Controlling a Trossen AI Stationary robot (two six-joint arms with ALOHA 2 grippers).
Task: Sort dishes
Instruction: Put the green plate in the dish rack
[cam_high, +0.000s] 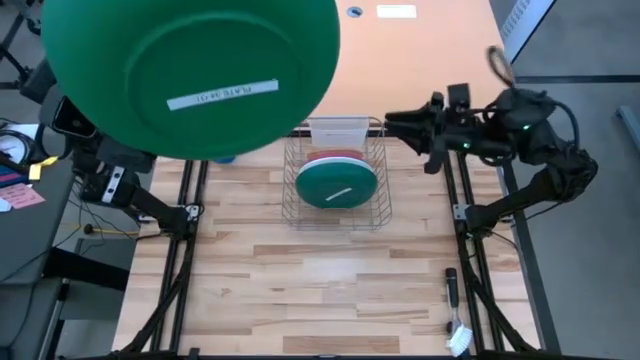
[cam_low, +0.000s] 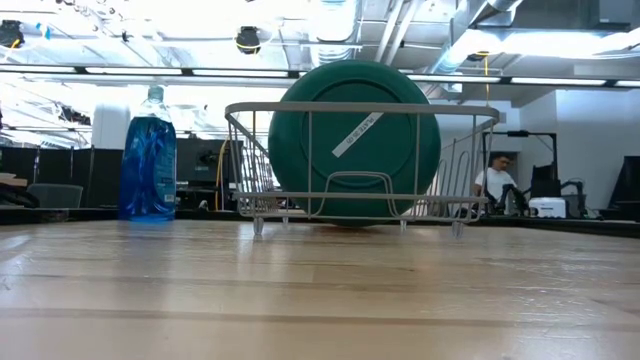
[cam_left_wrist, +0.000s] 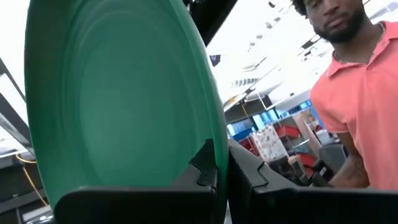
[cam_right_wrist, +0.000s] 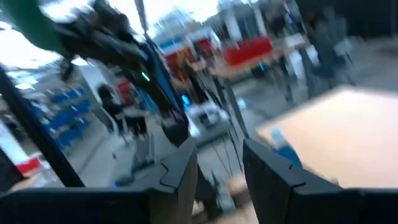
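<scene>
A dark green plate (cam_high: 190, 75) is lifted close under the overhead camera, filling the upper left of that view and cut off by its edges; a white label strip (cam_high: 222, 94) on its underside carries small writing that cannot be read. The left gripper (cam_left_wrist: 221, 171) pinches this plate's rim, seen from the left wrist, where a person in a salmon shirt (cam_left_wrist: 360, 112) stands beyond. A second green plate (cam_low: 353, 140) stands on edge in the wire rack (cam_low: 470, 150) at the table's middle, also bearing a white strip too small to read. Behind it in the rack, a red-orange rim (cam_high: 335, 156) and a white plate (cam_high: 338, 130) are mostly hidden. A blue bottle (cam_low: 148, 155) stands beside the rack, mostly hidden overhead. The right gripper (cam_right_wrist: 219, 168) hangs just right of the rack, fingers spread and empty.
</scene>
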